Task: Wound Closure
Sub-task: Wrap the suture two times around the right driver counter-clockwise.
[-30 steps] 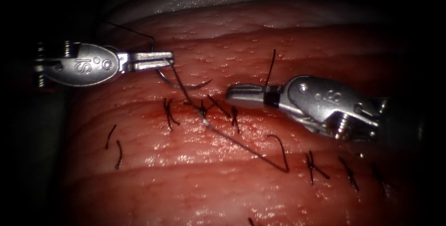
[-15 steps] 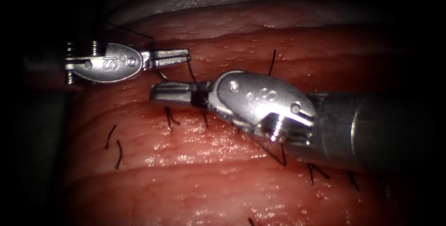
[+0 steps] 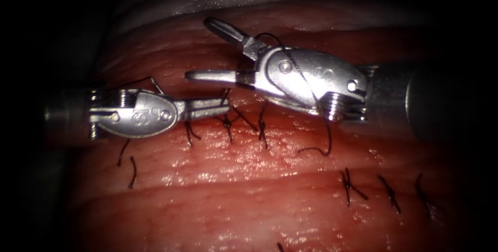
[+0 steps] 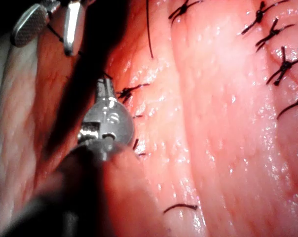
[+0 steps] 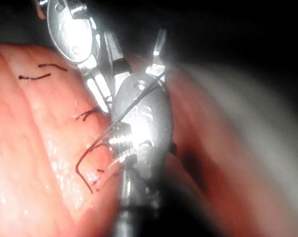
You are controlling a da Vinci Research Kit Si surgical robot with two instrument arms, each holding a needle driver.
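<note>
At the bottom of the endoscope view lies the bare, glistening tissue (image 3: 233, 215). Just above it, at lower right, sits a row of tied stitches (image 3: 348, 185). Two short cut ends of thread (image 3: 132, 171) lie loose at lower left.

Further back, at centre left, the left tool (image 3: 223, 106) reaches in level from the left edge. Its jaws are pressed together beside a second row of knots (image 3: 228, 122). A dark strand leaves the tip, so the jaws seem to pinch the thread (image 3: 328, 127). From here I cannot tell whether the needle is also in that grip.

Farthest back, in the upper middle of the frame, the right tool (image 3: 198, 49) comes in from the right. Its jaws are spread wide and hold nothing, one pointing to the upper left and the other lying level. The thread is draped in a loop over this tool's body. It drops past the wrist, and its free end curls on the tissue just below.
</note>
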